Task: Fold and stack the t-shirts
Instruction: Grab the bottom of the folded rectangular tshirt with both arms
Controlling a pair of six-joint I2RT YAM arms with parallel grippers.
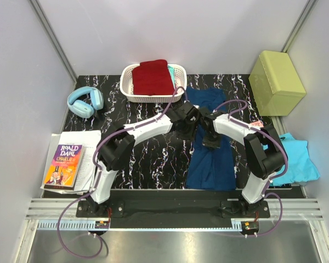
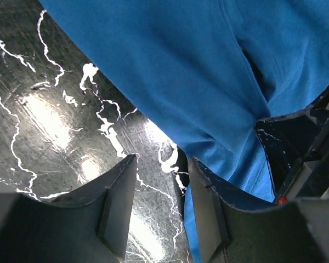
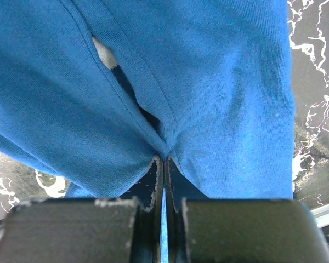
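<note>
The blue tee (image 1: 211, 164) lies on the bench (image 1: 148, 153) as a long strip running from near the basket (image 1: 129, 94) toward the arm bases, right of centre. The right end effector (image 3: 163, 160) has its fingers pressed together, pinching a gathered fold of this tee about midway along it. The left end effector (image 2: 163, 164) is just beside it with fingers spread: one over bare bench, the other at the tee's edge, with nothing between them. The red tee (image 1: 152, 76) sits folded in the basket. The turquoise tee (image 1: 299, 159) lies at the bench's right edge. Headphones (image 1: 85, 101) and a book (image 1: 63, 163) sit at the left, and a green box (image 1: 277, 82) at the far right.
</note>
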